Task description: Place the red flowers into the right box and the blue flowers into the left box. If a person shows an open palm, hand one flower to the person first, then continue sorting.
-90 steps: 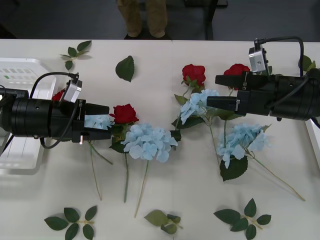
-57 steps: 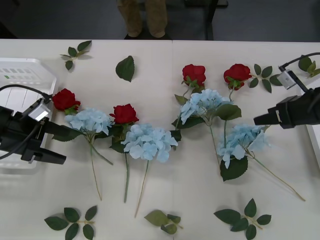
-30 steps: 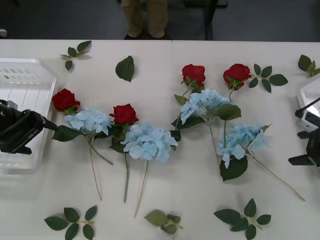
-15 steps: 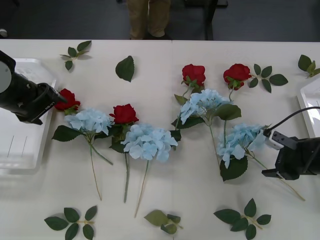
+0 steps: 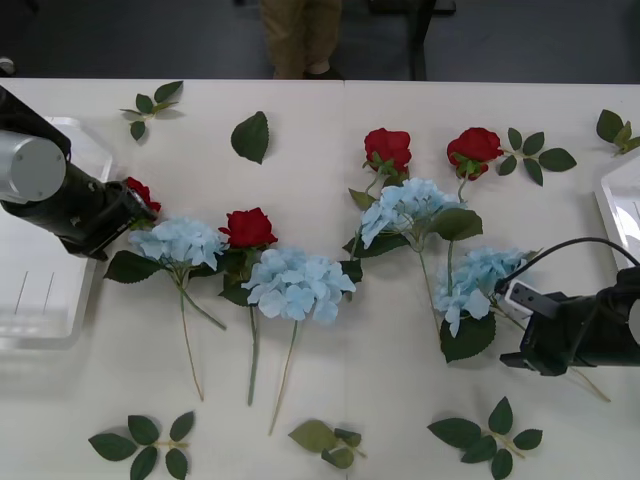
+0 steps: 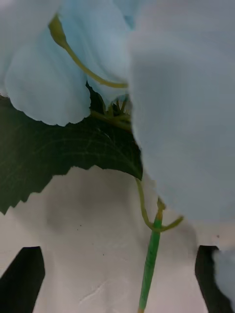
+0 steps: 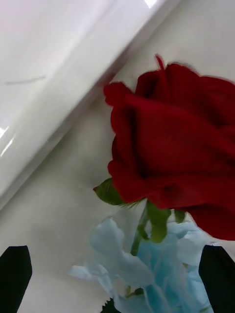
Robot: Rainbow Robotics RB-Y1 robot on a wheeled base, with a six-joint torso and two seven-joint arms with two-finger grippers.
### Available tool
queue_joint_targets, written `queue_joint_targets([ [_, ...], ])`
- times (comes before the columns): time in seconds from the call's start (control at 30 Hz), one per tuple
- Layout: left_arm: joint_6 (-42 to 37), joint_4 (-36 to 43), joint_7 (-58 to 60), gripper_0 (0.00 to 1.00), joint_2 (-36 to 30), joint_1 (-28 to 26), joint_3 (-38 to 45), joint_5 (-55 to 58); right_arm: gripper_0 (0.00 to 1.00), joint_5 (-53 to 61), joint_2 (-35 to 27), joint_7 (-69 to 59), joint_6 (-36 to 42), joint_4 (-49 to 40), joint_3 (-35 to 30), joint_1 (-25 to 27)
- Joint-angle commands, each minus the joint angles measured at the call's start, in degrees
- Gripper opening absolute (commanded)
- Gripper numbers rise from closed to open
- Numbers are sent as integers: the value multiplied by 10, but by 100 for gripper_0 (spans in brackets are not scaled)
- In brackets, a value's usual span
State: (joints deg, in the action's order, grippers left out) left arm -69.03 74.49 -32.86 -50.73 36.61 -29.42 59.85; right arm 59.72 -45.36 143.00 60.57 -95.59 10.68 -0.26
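Note:
Several red flowers lie on the white table: one at the left (image 5: 141, 190) partly under my left arm, one (image 5: 248, 228) mid-table, two (image 5: 388, 148) (image 5: 474, 147) farther back. Blue flowers (image 5: 180, 240) (image 5: 298, 283) (image 5: 405, 208) (image 5: 480, 280) lie among them. My left gripper (image 5: 128, 207) hangs open over the leftmost rose (image 7: 171, 146), its fingers (image 7: 14, 274) wide apart, beside the left box (image 7: 58, 88). My right gripper (image 5: 512, 335) is open low at the rightmost blue flower (image 6: 186, 122), whose stem (image 6: 149, 264) runs between the fingers (image 6: 22, 279).
The left box (image 5: 40, 320) sits at the table's left edge and the right box (image 5: 620, 200) at the right edge. Loose leaf sprigs (image 5: 140, 445) (image 5: 485, 430) (image 5: 250, 137) lie scattered. A person's legs (image 5: 300, 35) stand beyond the far edge.
Both arms pulled back to the table's sides, then came in low: the left over the leftmost rose, the right leftward onto the rightmost blue flower's stem. No flower has moved.

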Motion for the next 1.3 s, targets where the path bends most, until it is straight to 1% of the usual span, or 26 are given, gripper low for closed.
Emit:
queue_joint_targets([
  [0.03, 6, 11, -11, 100, 12, 22, -27, -11, 70, -16, 27, -23, -5, -15, 1, -4],
  [0.07, 7, 12, -11, 100, 12, 22, -32, -10, 61, -19, 32, -25, -5, -15, 1, -4],
  [0.1, 7, 13, -11, 100, 14, 22, -36, -10, 48, -22, 34, -26, -5, -15, 1, -4],
  [0.13, 7, 14, -11, 100, 15, 22, -38, -10, 41, -24, 34, -26, -6, -15, 1, -4],
  [0.17, 7, 15, -11, 100, 17, 22, -42, -8, 26, -30, 37, -27, -8, -15, 3, -5],
  [0.2, 7, 16, -11, 100, 18, 22, -44, -8, 13, -34, 37, -29, -12, -15, 6, -5],
  [0.27, 7, 18, -11, 100, 18, 22, -49, -8, 0, -36, 37, -30, -17, -15, 7, -5],
  [0.47, 23, 29, -12, 100, 24, 3, -52, -13, 0, -34, 36, -34, -20, -15, 4, -5],
  [0.53, 31, 30, -13, 100, 23, -1, -52, -16, 0, -14, 31, -34, -19, -15, -8, -5],
  [0.63, 31, 31, -16, 100, 23, -1, -52, -19, 0, 46, 19, -29, 0, -15, -43, -5],
  [0.67, 31, 31, -18, 94, 23, -1, -53, -21, 0, 78, 16, -26, 12, -15, -66, -4],
  [0.7, 32, 31, -18, 75, 23, -1, -52, -21, 0, 94, 15, -26, 20, -15, -77, -4],
  [0.73, 31, 31, -18, 32, 23, -1, -52, -23, 0, 117, 14, -25, 33, -15, -96, -4],
  [0.77, 32, 31, -19, 0, 23, -2, -52, -25, 0, 144, 13, -22, 55, -15, -123, -4],
  [0.8, 32, 30, -20, 0, 23, -3, -52, -27, 0, 174, 13, -20, 78, -16, -152, -4],
  [0.9, 32, 31, -24, 0, 23, -4, -52, -31, 0, 249, 13, -23, 126, -15, -199, -11],
  [0.97, 31, 31, -25, 0, 23, -5, -52, -33, 0, 304, 13, -33, 148, -15, -211, -17],
  [1.07, 31, 30, -26, 0, 23, -6, -52, -36, 0, 411, 14, -81, 154, -17, -205, -26],
  [1.13, 31, 31, -27, 0, 23, -6, -52, -37, 0, 445, 16, -103, 146, -21, -194, -34],
  [1.2, 31, 31, -27, 0, 23, -7, -52, -39, 0, 486, 18, -135, 121, -38, -172, -46],
  [1.3, 32, 31, -28, 0, 23, -7, -52, -40, 0, 510, 27, -194, 39, -85, -121, -62],
])
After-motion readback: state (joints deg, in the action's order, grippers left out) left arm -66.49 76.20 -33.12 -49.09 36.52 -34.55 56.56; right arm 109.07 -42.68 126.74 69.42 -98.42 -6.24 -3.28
